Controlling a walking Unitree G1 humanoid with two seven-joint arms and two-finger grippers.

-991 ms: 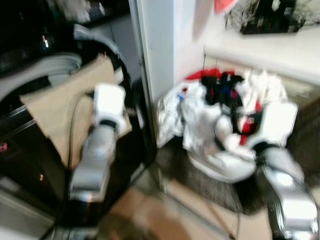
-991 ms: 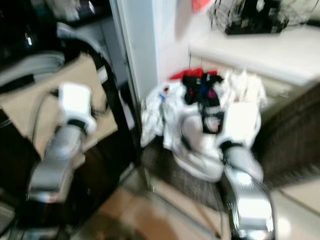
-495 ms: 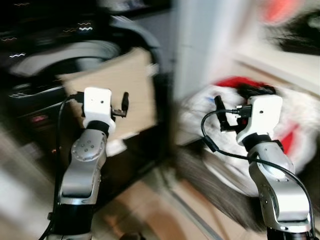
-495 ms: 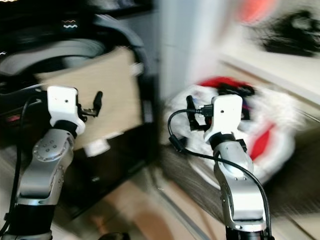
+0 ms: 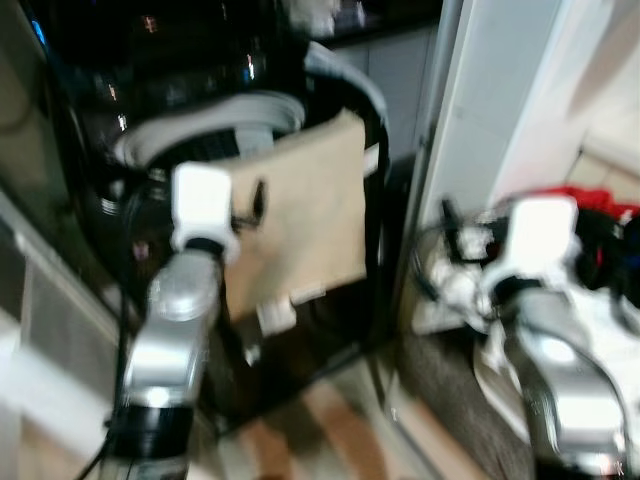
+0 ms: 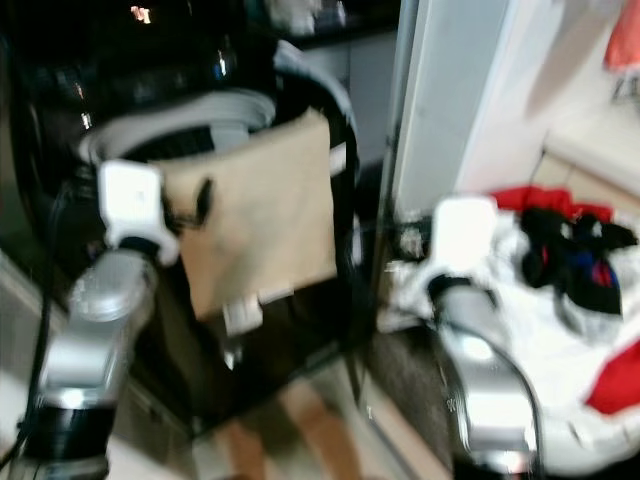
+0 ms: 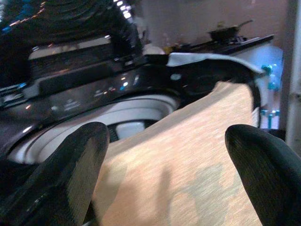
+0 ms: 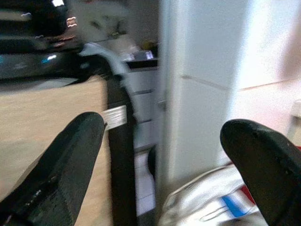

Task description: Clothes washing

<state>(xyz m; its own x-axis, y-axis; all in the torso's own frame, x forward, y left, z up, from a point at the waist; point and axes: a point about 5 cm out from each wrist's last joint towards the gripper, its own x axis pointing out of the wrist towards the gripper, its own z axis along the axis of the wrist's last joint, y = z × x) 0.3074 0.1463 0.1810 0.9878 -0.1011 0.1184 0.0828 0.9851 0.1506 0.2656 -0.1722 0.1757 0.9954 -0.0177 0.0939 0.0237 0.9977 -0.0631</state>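
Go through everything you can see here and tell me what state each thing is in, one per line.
Washer door: open.
Tan cloth: draped over the door.
Laundry pile: heaped on the floor, not loaded.
Left pincer: open, empty, facing the cloth.
Right pincer: open, empty.

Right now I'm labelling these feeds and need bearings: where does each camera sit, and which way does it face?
Left and right eye views: on the head, looking forward and down at the dark washing machine, the beige cloth draped on it and the laundry pile; both silver arms show.
Left wrist view: on the left wrist, facing the beige cloth; left gripper fingers spread.
Right wrist view: on the right wrist, facing the white cabinet panel; right gripper fingers spread.
Shared: both wrist views catch the beige cloth.
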